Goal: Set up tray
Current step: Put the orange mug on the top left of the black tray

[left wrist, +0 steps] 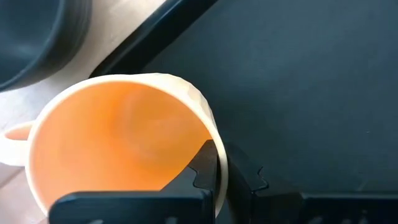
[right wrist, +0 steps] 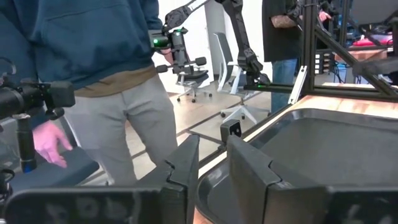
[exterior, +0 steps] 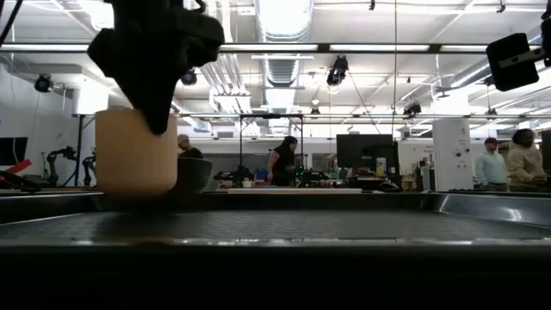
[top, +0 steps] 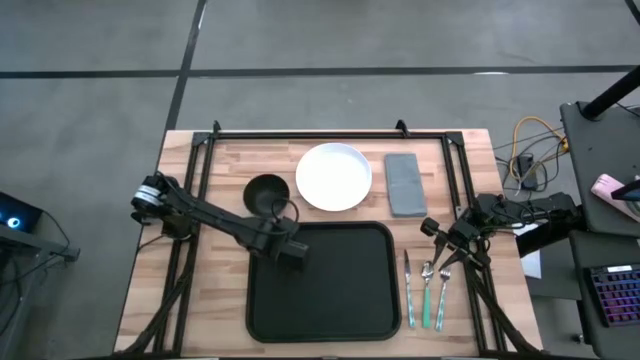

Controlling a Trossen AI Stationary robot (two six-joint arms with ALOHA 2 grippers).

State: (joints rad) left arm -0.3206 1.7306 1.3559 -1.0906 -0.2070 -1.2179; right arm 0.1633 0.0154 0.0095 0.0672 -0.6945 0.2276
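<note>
Cream cup (left wrist: 118, 143) rim pinched by left end effector (left wrist: 217, 177) over tray (top: 340, 290) corner

Bright ceiling lights (exterior: 280, 17) glare; near tray (exterior: 275, 228) perhaps blurred, underexposed.

You had nothing to read here — no text, label, brand, number or sign was legible on any object, arm or wall in these views.
</note>
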